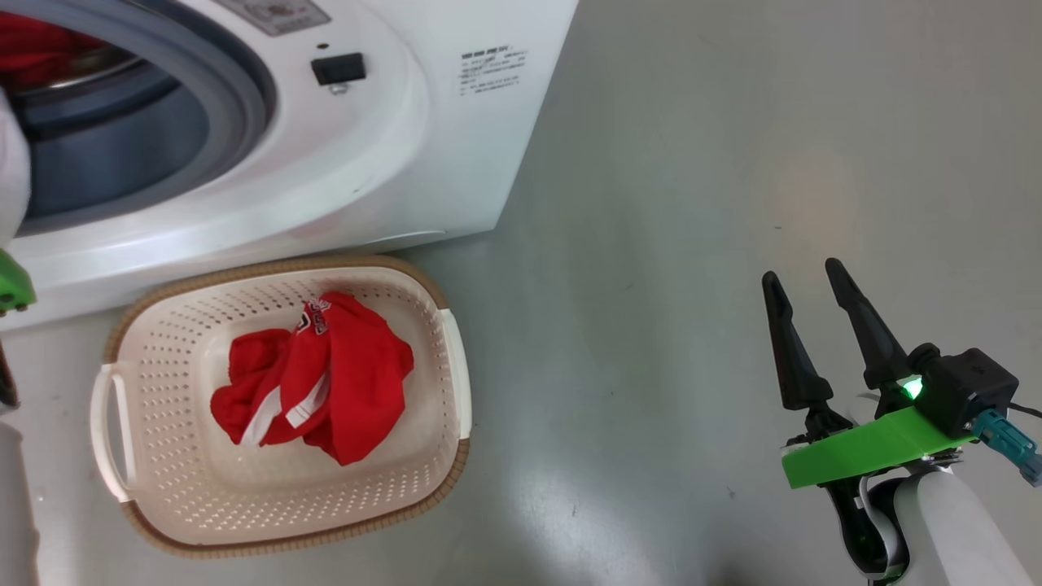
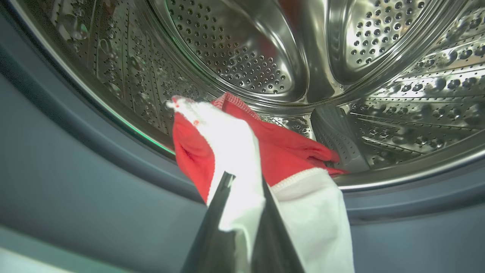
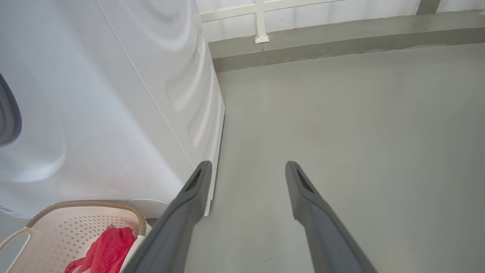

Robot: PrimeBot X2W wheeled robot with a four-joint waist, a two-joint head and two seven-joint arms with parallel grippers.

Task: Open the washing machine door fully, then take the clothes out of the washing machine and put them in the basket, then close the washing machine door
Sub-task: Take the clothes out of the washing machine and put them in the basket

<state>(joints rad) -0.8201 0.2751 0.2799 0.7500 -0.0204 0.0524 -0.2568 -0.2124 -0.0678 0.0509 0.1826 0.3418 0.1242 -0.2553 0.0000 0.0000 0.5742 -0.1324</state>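
The washing machine stands open at the upper left, and its door is out of view. At the mouth of the steel drum, my left gripper is shut on a red and white garment of the clothes, which drapes over the grey gasket. More red fabric shows in the drum mouth. The cream basket sits on the floor before the machine with a red garment in it. My right gripper hangs open over bare floor, far right of the basket.
Grey floor stretches to the right of the machine. In the right wrist view, the machine's white side, the basket's rim and a low wall ledge lie beyond my open fingers.
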